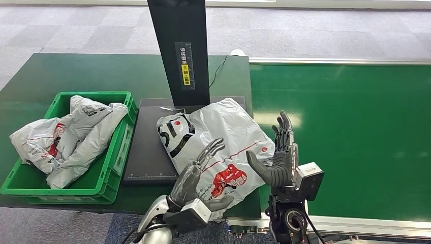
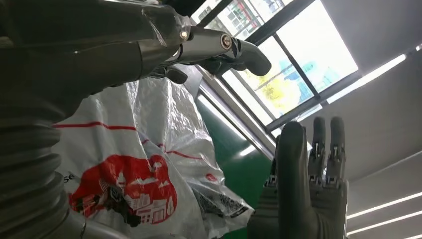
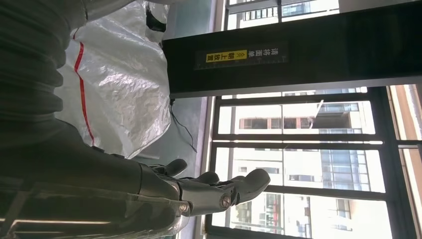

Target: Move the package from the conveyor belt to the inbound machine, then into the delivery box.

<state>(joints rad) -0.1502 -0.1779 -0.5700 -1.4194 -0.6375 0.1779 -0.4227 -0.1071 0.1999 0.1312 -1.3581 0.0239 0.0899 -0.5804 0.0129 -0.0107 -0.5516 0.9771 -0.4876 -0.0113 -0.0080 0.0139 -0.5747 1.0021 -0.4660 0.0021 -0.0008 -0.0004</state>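
1. Package (image 1: 216, 140): a white poly mailer with red and black print lies on the dark platform of the inbound machine (image 1: 147, 147), below its black upright column (image 1: 179, 48). Its near edge overhangs the platform toward the robot.
2. Left hand (image 1: 195, 175) is raised in front of the near part of the package, fingers extended and spread; it holds nothing.
3. Right hand (image 1: 279, 155) stands upright just beside the right edge of the package, palm toward it, fingers apart, gripping nothing.
4. Conveyor belt (image 1: 350, 132) lies to the right of the machine.
5. Step in hand, as judged: the machine stage is reached; transfer to the delivery box remains.
6. Delivery box (image 1: 114, 152): a green crate left of the platform, holding other white mailers (image 1: 66, 134).
7. Next move calls for both hands to close on opposite edges of the package, lift it, and carry it left over the crate wall. The slack film may slip or sag.
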